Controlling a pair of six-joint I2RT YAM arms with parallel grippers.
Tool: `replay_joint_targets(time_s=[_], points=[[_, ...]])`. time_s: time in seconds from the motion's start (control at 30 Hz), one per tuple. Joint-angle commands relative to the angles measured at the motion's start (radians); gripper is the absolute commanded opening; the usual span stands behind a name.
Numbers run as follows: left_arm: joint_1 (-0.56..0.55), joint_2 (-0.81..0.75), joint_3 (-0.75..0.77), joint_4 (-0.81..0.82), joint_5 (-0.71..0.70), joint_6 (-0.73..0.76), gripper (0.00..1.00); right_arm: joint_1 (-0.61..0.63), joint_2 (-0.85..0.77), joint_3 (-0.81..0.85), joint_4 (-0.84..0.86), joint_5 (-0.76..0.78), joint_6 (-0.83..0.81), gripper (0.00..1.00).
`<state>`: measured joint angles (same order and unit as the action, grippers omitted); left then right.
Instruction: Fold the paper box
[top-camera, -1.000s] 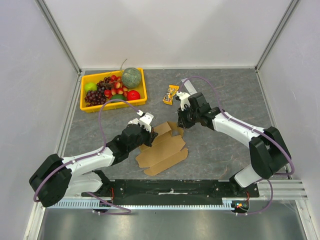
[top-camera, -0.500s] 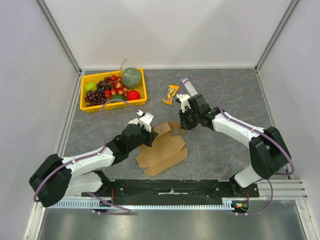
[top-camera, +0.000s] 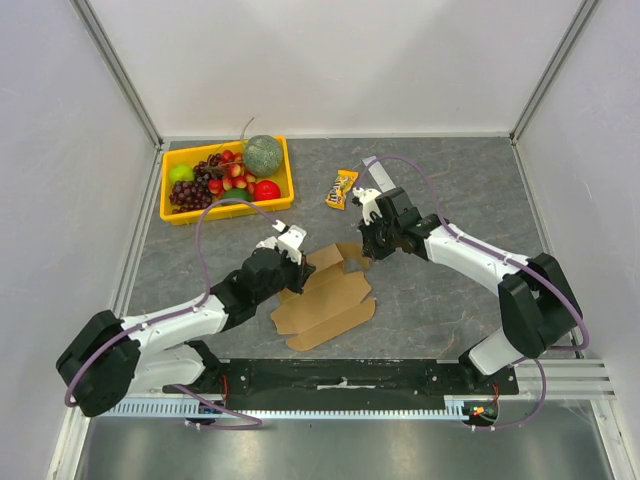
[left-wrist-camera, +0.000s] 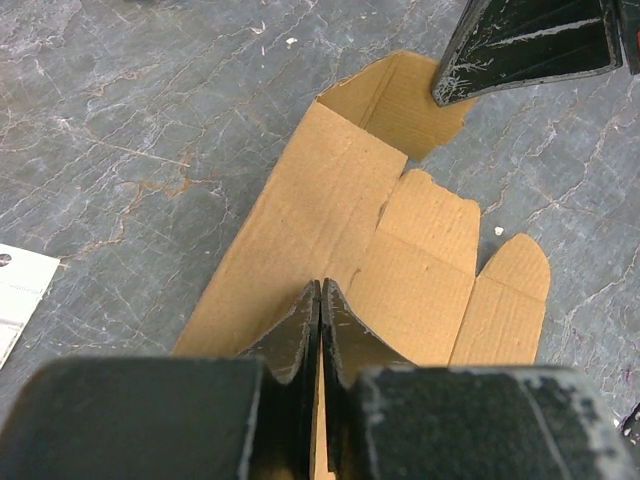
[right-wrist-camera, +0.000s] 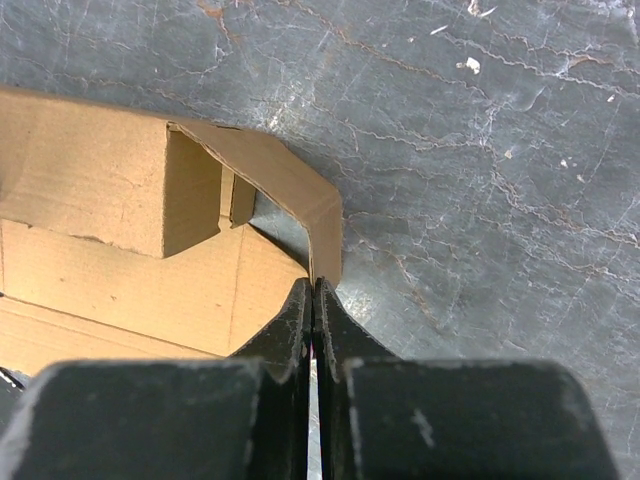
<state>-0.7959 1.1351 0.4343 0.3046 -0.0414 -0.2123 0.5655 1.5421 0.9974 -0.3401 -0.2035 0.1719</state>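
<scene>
Cardboard sheet for the paper box (top-camera: 325, 300) lies partly folded on the table (top-camera: 450, 190) in the top view, between the 2 arms: the left gripper (top-camera: 297, 280) is at its left edge, the right gripper (top-camera: 366, 255) at its far right corner. Left wrist view: the left fingers are pinched tight on the sheet's near edge. Right wrist view: the right fingers are closed on the end of a raised flap (right-wrist-camera: 290, 185).
</scene>
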Motion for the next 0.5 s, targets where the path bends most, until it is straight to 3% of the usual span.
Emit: replay_joint_targets(time_s=[0.0, 0.47], points=[[0.003, -0.04, 0.006, -0.016, 0.011, -0.024, 0.08, 0.0, -0.019, 0.064, -0.025, 0.013, -0.012, 0.02], [0.003, -0.09, 0.018, -0.053, 0.005, -0.018, 0.12, 0.001, 0.003, 0.127, -0.057, -0.034, 0.015, 0.0]])
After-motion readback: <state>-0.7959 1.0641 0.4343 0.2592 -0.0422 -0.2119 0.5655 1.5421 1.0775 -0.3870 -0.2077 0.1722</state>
